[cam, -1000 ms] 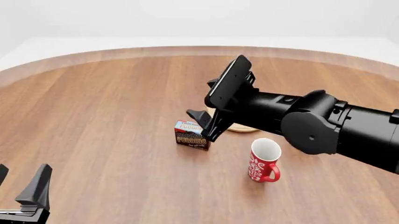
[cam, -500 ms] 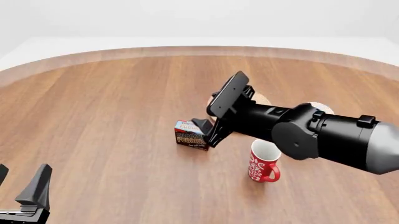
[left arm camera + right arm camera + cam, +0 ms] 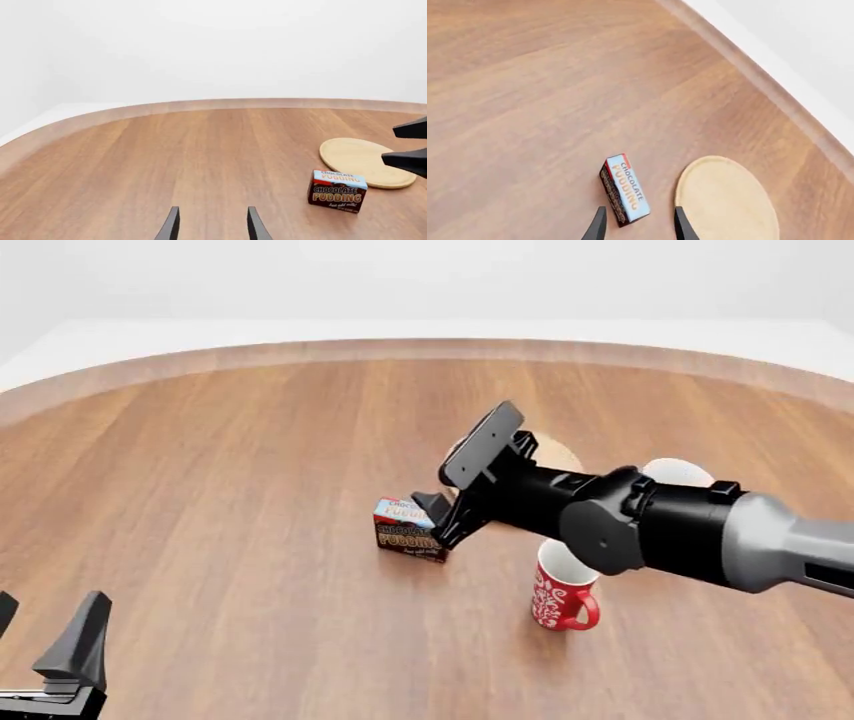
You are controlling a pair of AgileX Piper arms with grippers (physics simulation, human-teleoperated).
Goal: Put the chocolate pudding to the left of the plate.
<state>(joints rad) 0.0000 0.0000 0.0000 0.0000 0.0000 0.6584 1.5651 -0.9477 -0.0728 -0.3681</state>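
Pudding box [image 3: 407,529]: small, stiff carton, likely light; stands on counter [image 3: 240,490] at plate's [image 3: 725,200] nine o'clock. Grip across narrow sides. Right tool [image 3: 636,225] open above it; left tool [image 3: 210,225] open, idle.

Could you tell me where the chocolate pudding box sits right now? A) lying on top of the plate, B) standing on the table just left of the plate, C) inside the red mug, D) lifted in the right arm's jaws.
B: in the left wrist view the chocolate pudding stands upright on the table beside the plate, not on it, and the open right gripper is not holding it.
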